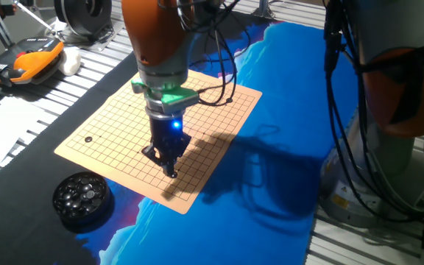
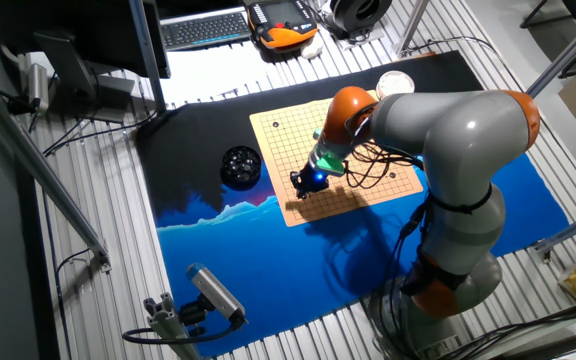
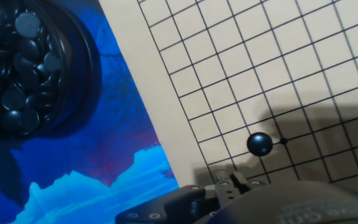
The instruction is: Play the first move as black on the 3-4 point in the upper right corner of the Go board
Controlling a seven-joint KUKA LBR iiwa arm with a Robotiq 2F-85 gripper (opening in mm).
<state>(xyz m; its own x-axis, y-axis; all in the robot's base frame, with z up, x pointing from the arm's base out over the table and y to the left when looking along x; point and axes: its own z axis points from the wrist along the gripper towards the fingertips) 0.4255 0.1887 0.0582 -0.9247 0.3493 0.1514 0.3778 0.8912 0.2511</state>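
The tan Go board [image 1: 212, 103] lies on the blue mat; it also shows in the other fixed view [image 2: 368, 190] and the hand view [image 3: 303, 56]. My gripper [image 1: 171, 168] hangs low over the board near its front corner, fingers drawn together. In the hand view a black stone [image 3: 260, 144] sits just beyond the gripper [image 3: 242, 179], right beside a star point and over a line crossing; it looks held at the fingertips. Another black stone [image 1: 88, 139] lies on the board near the left corner, also seen in the other fixed view [image 2: 275, 125].
A round black bowl of black stones [image 1: 83, 197] stands on the mat beside the board's front-left edge, and fills the hand view's top left [image 3: 23, 68]. A white bowl [image 2: 396, 83] sits past the board's far corner. An orange handset [image 1: 28, 59] lies at the back left.
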